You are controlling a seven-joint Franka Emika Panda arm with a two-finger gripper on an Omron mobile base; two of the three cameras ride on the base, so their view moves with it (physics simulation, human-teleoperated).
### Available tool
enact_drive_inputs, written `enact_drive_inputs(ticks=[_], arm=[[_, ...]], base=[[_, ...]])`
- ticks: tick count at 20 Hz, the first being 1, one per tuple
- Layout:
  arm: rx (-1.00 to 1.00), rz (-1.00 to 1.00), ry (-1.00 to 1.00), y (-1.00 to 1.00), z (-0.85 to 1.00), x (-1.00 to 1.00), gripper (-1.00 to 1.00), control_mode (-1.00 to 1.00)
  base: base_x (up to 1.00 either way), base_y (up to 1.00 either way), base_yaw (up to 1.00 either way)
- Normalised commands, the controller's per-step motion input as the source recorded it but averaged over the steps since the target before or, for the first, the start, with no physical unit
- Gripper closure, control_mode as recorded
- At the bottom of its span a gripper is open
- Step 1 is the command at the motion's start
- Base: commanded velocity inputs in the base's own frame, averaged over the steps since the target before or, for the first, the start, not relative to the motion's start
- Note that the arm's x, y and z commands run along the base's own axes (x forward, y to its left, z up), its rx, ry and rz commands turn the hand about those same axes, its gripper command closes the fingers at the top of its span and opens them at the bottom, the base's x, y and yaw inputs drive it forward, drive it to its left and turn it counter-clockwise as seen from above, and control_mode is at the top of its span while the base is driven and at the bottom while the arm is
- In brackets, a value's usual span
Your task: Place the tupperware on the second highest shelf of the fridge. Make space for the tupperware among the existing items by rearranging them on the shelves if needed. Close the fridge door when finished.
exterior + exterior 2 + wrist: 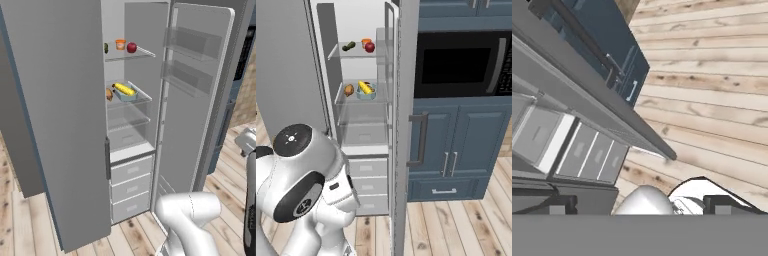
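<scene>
While the fridge door (197,90) stands open, its edge hides shelf ends.

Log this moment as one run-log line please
tupperware: on second highest shelf | fridge door: open | end effector: open, empty, drawn back in front of the fridge

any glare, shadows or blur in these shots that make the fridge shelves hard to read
Left base view: flat, even light, no glare; the tupperware and red apple read clearly, though the render is slightly soft. Right base view: the clear shelves look faint, and the fridge door shows edge-on. Hand view: rolled sideways, showing the white drawers aslant.
</scene>
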Motion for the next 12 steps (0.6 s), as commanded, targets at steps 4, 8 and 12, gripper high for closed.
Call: enact_drive_inputs(ticks=[4,8,12], arm=[[0.00,-0.01,-0.25,-1.00,0.00,0.29,-1.00,-1.00],[0.00,0.05,-0.18,-1.00,-0.01,0.88,-1.00,-1.00],[0.00,0.23,-0.14,-1.00,-0.08,1.00,-1.00,-1.00]], base=[[0.00,0.00,0.00],[0.00,0.00,0.00],[0.00,0.00,0.00]])
